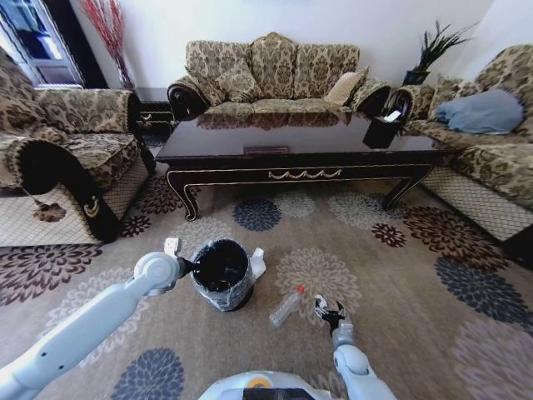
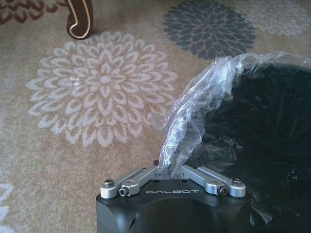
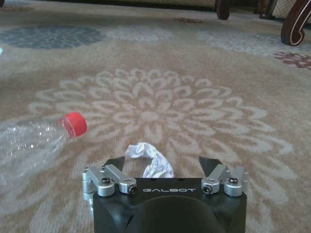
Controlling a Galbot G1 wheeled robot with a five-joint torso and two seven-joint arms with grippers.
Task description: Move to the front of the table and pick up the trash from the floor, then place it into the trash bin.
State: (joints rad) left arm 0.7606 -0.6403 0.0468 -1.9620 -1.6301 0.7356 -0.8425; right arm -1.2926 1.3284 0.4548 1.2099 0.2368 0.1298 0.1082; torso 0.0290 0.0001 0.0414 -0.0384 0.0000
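Right gripper poised over floor litter while the left gripper grips the bin liner.

The right gripper, jaws spread, sits low over the carpet with the crumpled white tissue between its fingertips; closing off-centre would likely pinch carpet pile or nudge the tissue aside, and a sideways drift could roll the clear plastic bottle lying just beside it. The left gripper is clenched on the plastic bag at the rim of the trash bin; a tug might tip it. The bin stands on the carpet before the table, near its front rail.
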